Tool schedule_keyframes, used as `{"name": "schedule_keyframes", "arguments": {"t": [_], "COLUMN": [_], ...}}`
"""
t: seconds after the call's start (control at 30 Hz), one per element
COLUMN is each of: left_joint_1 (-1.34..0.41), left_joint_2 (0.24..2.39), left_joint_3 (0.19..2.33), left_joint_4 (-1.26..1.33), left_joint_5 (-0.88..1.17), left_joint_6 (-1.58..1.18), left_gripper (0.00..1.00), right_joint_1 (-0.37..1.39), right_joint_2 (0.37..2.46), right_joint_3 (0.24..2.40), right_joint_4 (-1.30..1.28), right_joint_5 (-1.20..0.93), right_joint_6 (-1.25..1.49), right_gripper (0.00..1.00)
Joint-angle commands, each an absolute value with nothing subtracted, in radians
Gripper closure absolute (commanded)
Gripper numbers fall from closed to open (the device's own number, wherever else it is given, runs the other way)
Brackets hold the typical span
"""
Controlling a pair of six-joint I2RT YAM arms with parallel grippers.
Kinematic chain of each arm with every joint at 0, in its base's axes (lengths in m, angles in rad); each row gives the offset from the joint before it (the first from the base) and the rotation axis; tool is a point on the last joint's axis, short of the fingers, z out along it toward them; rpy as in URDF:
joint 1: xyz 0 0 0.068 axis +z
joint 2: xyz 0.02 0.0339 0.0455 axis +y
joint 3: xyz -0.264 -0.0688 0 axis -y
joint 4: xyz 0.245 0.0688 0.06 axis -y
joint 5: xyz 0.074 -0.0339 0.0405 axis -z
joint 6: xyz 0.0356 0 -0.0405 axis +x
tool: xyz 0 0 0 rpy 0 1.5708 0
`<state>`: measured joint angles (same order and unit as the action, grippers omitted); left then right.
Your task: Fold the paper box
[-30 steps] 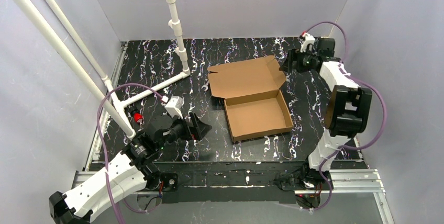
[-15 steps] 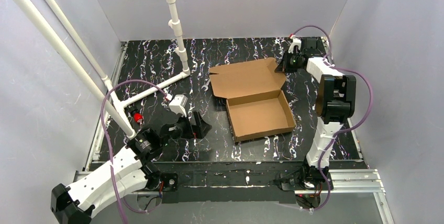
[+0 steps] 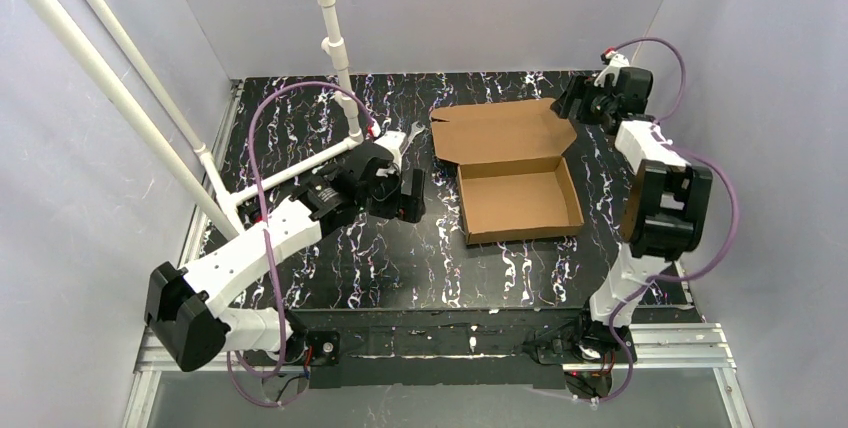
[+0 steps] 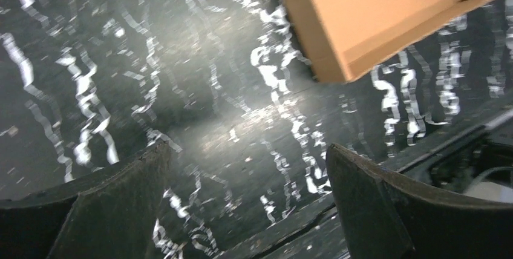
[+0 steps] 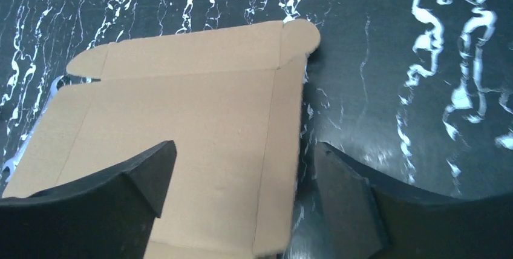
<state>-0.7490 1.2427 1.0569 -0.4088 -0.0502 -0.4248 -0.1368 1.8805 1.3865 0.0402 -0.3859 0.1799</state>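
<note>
The paper box (image 3: 520,203) sits on the table (image 3: 400,268), toward 3 o'clock from the table's middle. Its tray stands formed and its lid lies open and flat at the tray's 12 o'clock. The left gripper (image 3: 408,196) hangs just beside the box at its 9 o'clock, fingers spread wide with nothing between them. The right gripper (image 3: 573,108) hovers at the lid's 2 o'clock corner, fingers apart over the lid's edge. Whether it touches the cardboard is hard to tell.
</note>
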Motion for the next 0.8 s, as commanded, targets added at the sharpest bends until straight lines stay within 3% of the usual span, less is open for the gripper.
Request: {"name": "schedule_keyframes", "arguments": {"t": [0.0, 0.23, 0.43, 0.6, 0.77], "left_joint_1": [-0.735, -0.722, -0.662, -0.596, -0.478], "left_joint_2": [1.228, 1.061, 0.918, 0.898, 0.982], "left_joint_3": [1.188, 1.143, 1.0, 0.93, 0.916], "left_joint_4": [-0.684, -0.839, -0.877, -0.852, -0.837], "left_joint_5": [-0.193, -0.357, -0.417, -0.489, -0.52], "left_joint_6": [-0.376, -0.361, -0.479, -0.522, -0.499], "left_gripper": [0.02, 0.02, 0.02, 0.02, 0.04], "right_joint_1": [-0.166, -0.222, -0.282, -0.291, -0.29], "right_joint_2": [1.606, 1.368, 1.187, 1.175, 1.208], "right_joint_3": [1.286, 1.102, 0.838, 0.804, 0.82], "right_joint_4": [-0.023, -0.182, -0.077, -0.022, -0.053], "right_joint_5": [-0.337, -0.549, -0.727, -0.844, -0.83], "right_joint_6": [-0.075, -0.22, -0.171, -0.138, -0.153], "right_gripper": [0.01, 0.01, 0.01, 0.01, 0.02]}}
